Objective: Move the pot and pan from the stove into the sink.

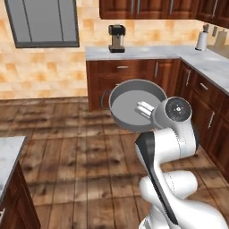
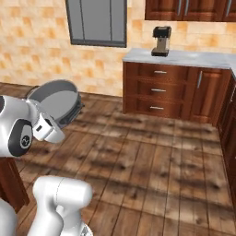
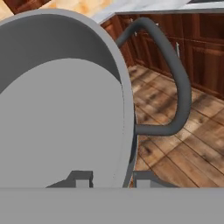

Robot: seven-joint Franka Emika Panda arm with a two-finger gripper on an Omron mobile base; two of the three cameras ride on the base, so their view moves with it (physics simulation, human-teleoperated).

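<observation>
We read the gripper (image 3: 108,178) as pinched on the wall of the pot (image 1: 134,103): in the hand view one dark finger tip (image 3: 80,178) sits inside the rim and the other outside it, jaws well apart with the thin metal between. That rim grip probably explains the tilt; held by one edge, the pot hangs with its grey inside turned toward the base cameras. One loop handle (image 3: 173,83) curves away on the side far from the fingers.

The pot is in the air over the wooden floor (image 1: 80,161), touching no surface. Beyond it stand dark wood cabinets (image 1: 129,74) under a marble counter (image 1: 147,52) carrying a coffee machine (image 1: 117,38).

Our judgement: this is the carry leg for the pot. A thin-wall pinch on a tilted pot could slip if swung fast.
</observation>
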